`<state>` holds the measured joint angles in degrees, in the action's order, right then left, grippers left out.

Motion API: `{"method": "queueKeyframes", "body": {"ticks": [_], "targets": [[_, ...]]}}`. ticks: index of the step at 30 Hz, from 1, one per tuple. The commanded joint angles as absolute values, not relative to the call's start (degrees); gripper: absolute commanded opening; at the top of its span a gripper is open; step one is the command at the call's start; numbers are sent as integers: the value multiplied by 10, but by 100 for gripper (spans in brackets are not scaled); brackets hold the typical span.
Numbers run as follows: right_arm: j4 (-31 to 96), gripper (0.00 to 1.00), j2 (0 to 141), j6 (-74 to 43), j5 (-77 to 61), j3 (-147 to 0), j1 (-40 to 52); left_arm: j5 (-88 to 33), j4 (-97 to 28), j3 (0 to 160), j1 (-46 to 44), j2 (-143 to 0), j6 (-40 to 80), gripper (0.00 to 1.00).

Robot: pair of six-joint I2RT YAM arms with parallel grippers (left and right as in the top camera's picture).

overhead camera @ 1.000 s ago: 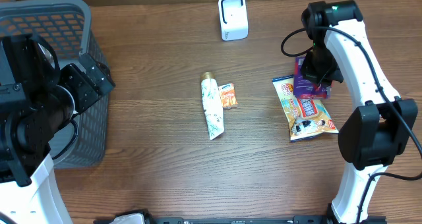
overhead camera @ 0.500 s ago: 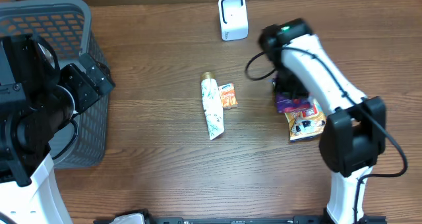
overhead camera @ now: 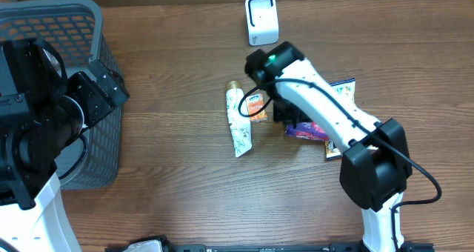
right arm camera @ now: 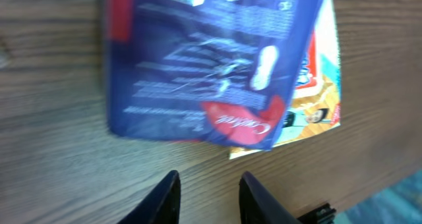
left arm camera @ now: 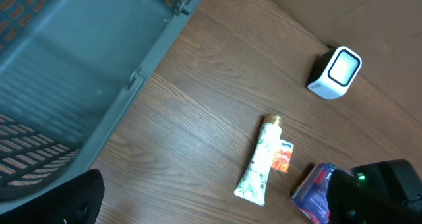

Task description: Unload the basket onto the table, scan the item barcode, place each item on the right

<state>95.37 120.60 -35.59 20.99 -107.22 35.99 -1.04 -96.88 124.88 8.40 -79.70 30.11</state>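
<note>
1. Overhead.
   - Noted purple packet (overhead camera: 305,131) flat on the worktop (overhead camera: 178,200), right of centre, partly under the right arm.
   - Found a snack bag (overhead camera: 342,89) showing on both sides of that arm.
   - Found an orange sachet (overhead camera: 256,107) near the packet, just beside a white tube (overhead camera: 237,122).
   - Logged white scanner (overhead camera: 261,19) at the far edge, well apart from the packet.
   - Could not make out the right end effector here; hidden under its own arm.
   - Placed left end effector (overhead camera: 109,89) beside the wall of the grey basket (overhead camera: 52,22), released, holding nothing.
2. Left wrist.
   - Looked down past the basket (left arm camera: 86,46) onto the tube (left arm camera: 260,161), sachet (left arm camera: 282,157) and scanner (left arm camera: 336,72).
   - Spotted packet (left arm camera: 313,191) at the lower right, partly covered by the right arm's dark housing.
3. Right wrist.
   - Recorded right end effector (right arm camera: 208,184) as released: fingers (right arm camera: 165,197) apart, bare wood between, nothing gripped.
   - Found packet (right arm camera: 198,59) flat just beyond the fingertips, overlapping the snack bag (right arm camera: 316,99), which sticks out at its right.
</note>
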Motion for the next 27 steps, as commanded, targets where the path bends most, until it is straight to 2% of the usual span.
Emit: {"method": "queueKeyframes", "body": {"ticks": [1, 8, 10, 11, 12, 13, 14, 19, 23, 27], "targets": [[955, 62, 1198, -360, 209, -1082, 355, -11, -968, 1253, 90, -799, 311, 100], [971, 64, 1168, -380, 183, -1150, 252, -11, -968, 1253, 90, -799, 311, 100], [970, 73, 1129, -379, 183, -1159, 209, -11, -968, 1253, 90, -799, 311, 100], [970, 81, 1111, -379, 183, -1159, 190, -11, -968, 1253, 90, -799, 311, 100], [969, 95, 1092, -376, 183, -1159, 168, -11, -968, 1253, 90, -799, 311, 100], [969, 100, 1062, -371, 183, -1159, 124, -11, -968, 1253, 90, -799, 311, 100], [969, 100, 1037, -371, 183, -1159, 67, -11, -968, 1253, 90, -799, 311, 100], [965, 100, 1023, -371, 145, -1158, -64, -11, -968, 1253, 90, -799, 311, 100], [960, 100, 1027, -371, 104, -1155, -127, -22, -963, 1253, 90, -799, 338, 100], [950, 100, 1027, -371, 102, -1155, -158, -93, -960, 1253, 90, -799, 369, 100]]}}
